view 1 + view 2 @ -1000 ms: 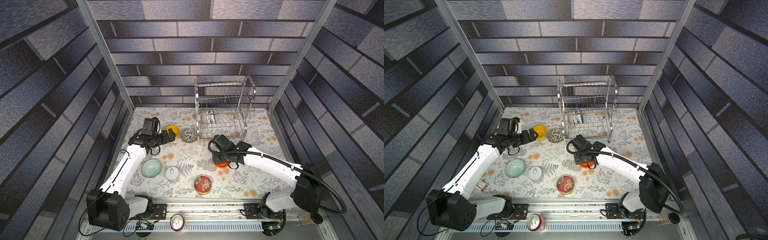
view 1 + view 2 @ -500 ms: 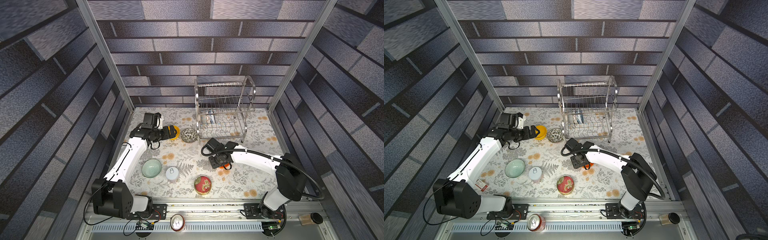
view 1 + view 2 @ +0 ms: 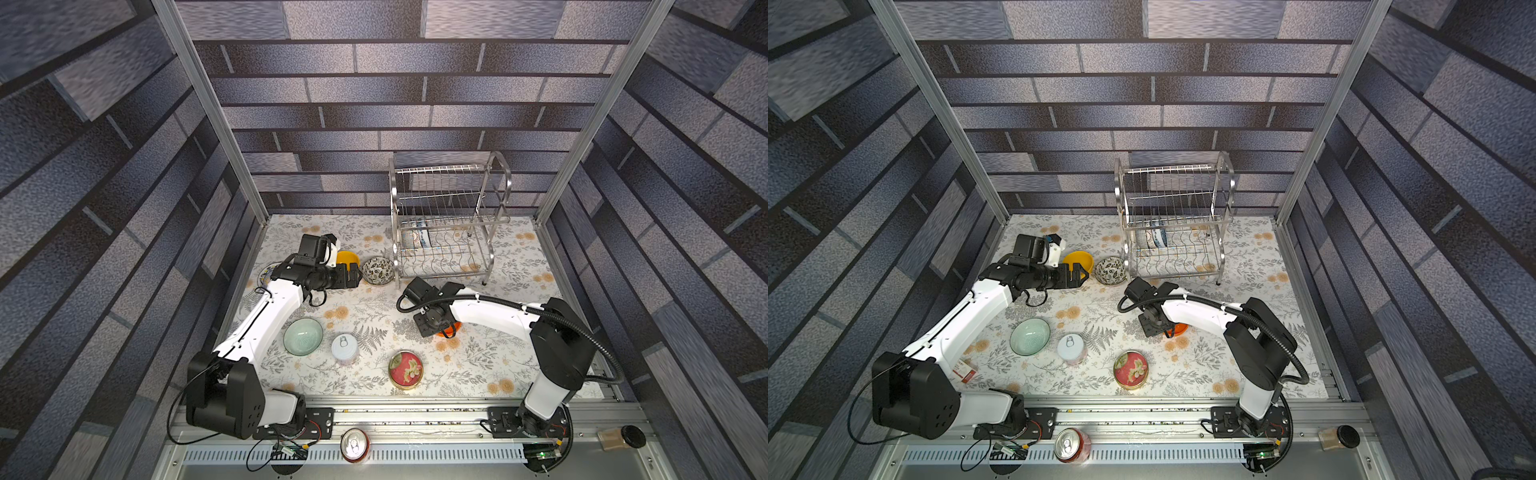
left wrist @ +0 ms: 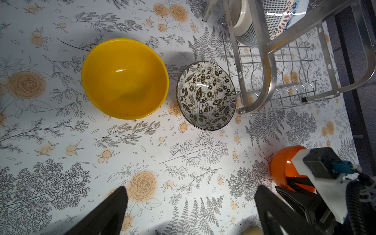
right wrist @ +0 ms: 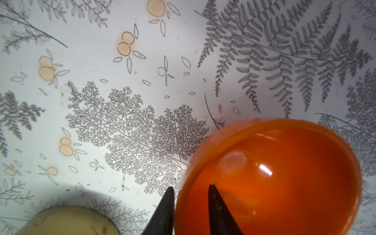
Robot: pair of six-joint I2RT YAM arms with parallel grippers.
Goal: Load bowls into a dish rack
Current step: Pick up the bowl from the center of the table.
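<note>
Your right pincer (image 5: 191, 186) straddles the rim of the orange bowl (image 5: 284, 183), one finger inside and one outside, and whether it bites yet cannot be told; that bowl is not loaded. Your left pincer (image 4: 192, 188) hangs spread wide and empty, with the yellow bowl (image 4: 124, 79) and the dark floral bowl (image 4: 205, 95) just ahead of it and the pale green bowl (image 3: 303, 336) well behind it by its arm. Farthest from both, beyond the dark floral bowl, the dish rack (image 4: 268, 67) holds what look like two patterned bowls (image 4: 247, 37) on edge in its lower tier, so I judge most of the loading is left
</note>
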